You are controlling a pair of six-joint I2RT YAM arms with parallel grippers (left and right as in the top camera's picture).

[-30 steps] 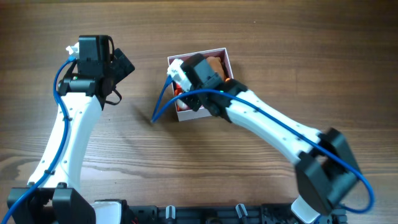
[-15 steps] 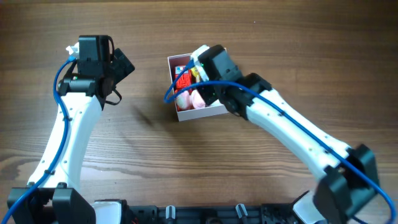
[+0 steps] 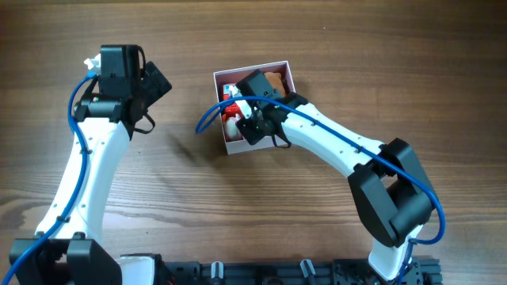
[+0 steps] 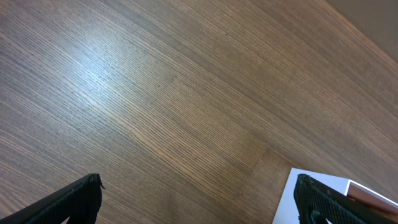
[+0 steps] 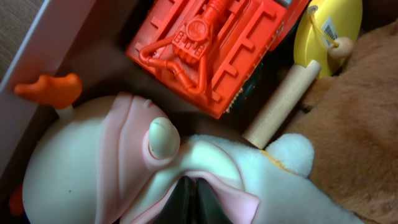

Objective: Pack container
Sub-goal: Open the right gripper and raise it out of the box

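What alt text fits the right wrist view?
Close-up inside the container: the right gripper, fingers together, sits against a white and pink soft toy, beside a red plastic toy, a wooden peg and brown plush.

Soft, even light falls from above on the table (image 3: 333,47). The overhead view is sharp, with only faint, soft-edged shadows on the wood beside the left arm (image 3: 87,158) and right arm (image 3: 333,146). In the left wrist view a pale sheen whitens the wood at the far left, and the fingers (image 4: 71,202) of the left gripper (image 4: 199,186) are dark and slightly soft. The right wrist view is bright and very close. Its red toy (image 5: 211,50) is crisp, while the box wall (image 5: 37,56) at the left and the near dark fingertips (image 5: 180,199) of the right gripper (image 5: 189,198) are out of focus.
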